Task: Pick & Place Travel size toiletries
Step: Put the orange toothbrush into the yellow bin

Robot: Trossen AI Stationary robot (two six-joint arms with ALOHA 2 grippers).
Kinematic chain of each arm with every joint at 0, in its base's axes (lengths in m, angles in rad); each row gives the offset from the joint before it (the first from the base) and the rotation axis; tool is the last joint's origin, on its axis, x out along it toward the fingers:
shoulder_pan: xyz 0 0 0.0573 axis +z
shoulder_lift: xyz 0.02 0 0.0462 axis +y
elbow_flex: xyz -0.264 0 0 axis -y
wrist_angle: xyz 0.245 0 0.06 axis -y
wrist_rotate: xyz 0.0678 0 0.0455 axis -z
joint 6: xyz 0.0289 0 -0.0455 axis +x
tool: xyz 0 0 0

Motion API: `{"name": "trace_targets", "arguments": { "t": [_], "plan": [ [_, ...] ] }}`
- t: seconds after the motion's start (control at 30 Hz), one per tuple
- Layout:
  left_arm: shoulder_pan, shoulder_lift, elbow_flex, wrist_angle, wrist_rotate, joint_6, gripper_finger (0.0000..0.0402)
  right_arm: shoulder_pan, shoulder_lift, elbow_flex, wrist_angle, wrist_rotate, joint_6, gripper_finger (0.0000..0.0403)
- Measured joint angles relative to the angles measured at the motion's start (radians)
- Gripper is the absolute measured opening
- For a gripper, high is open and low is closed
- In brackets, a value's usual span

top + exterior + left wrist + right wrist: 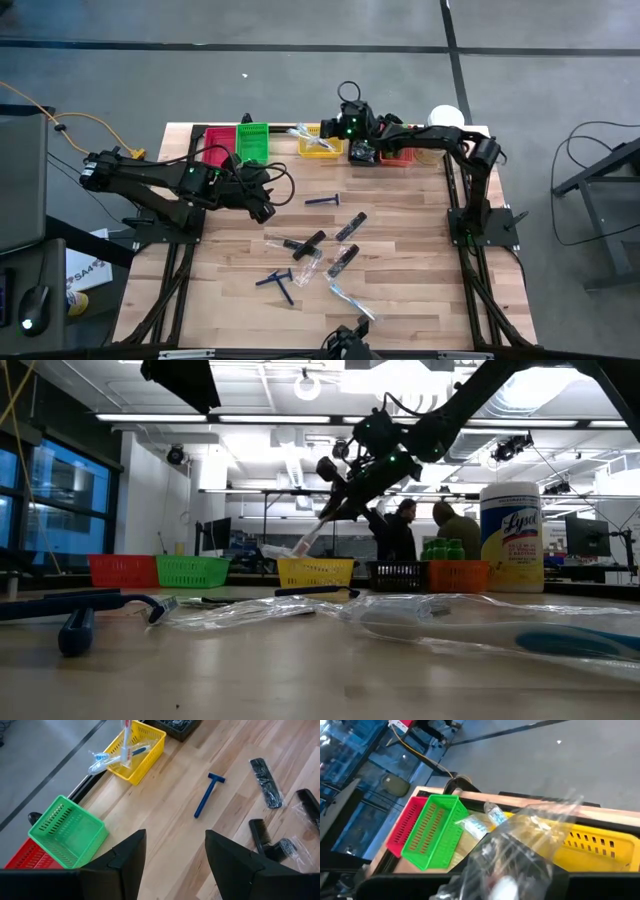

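Observation:
My right gripper hovers over the yellow bin at the far edge, shut on a clear-wrapped toothbrush. Another wrapped toothbrush lies over the bin's rim. My left gripper is open above the wood, just in front of the green bin, touching nothing. On the table lie a blue razor, black combs, two more razors and a wrapped toothbrush. My right gripper holds the wrapped toothbrush by its upper end, pinched between the two fingers from above. The toothbrush hangs slanted below the gripper, and its lower end reaches to the yellow bin's rim. The crinkled wrapper hides the place of contact in the wrist view.
A row of bins lines the far edge: red, green, yellow, black, orange. A white jar with a yellow label stands at the far right corner. People stand in the room behind the table.

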Motion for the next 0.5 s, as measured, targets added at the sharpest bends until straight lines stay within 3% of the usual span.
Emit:
{"name": "trace_targets", "arguments": {
  "t": [0.23,0.5],
  "plan": [
    [0.000,0.000,0.000,0.000,0.000,0.000,0.0195,0.000,0.000,0.000,-0.005,-0.065,0.020,0.0033],
    [0.000,0.000,0.000,0.001,0.000,-0.005,0.0195,-0.001,0.000,0.000,-0.006,-0.055,0.031,0.0129]
  ]
}}
